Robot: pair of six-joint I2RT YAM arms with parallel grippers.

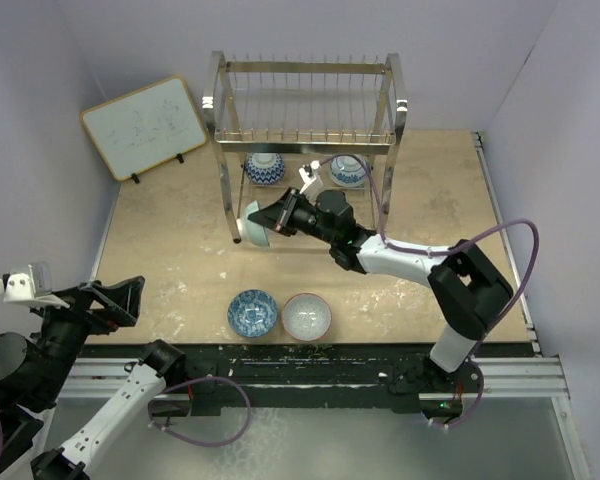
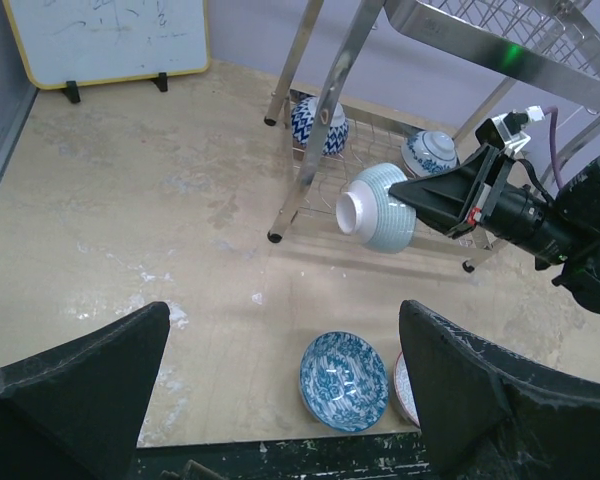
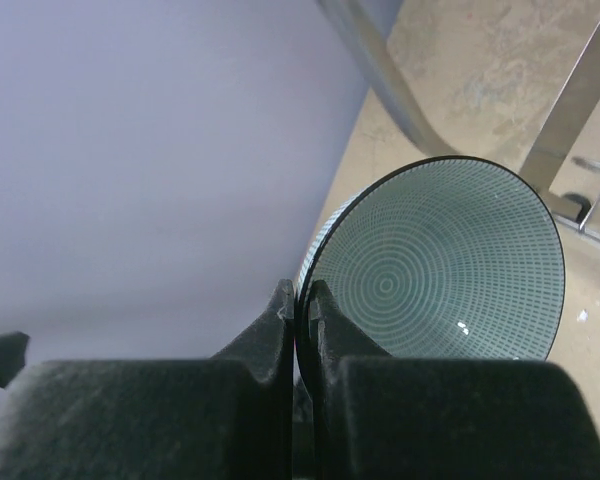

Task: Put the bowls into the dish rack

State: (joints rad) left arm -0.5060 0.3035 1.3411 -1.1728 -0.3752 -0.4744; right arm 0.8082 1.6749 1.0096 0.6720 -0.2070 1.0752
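My right gripper [image 1: 272, 221] is shut on the rim of the mint green bowl [image 1: 254, 229]. It holds the bowl on its side above the table, by the front left post of the silver dish rack [image 1: 305, 143]. The bowl also shows in the left wrist view [image 2: 378, 208] and the right wrist view [image 3: 440, 260], pinched between my fingertips [image 3: 283, 300]. Two blue-patterned bowls [image 1: 265, 167] [image 1: 348, 170] sit on the rack's lower tier. A blue floral bowl [image 1: 253, 312] and a pale red-rimmed bowl [image 1: 307, 316] stand on the table near the front edge. My left gripper [image 1: 110, 300] is open and empty at the near left.
A wood-framed whiteboard [image 1: 143, 125] leans at the back left. The rack's upper tier of wire prongs is bare. Walls close in the table on the left, back and right. A purple cable loops off the right arm [image 1: 520, 240].
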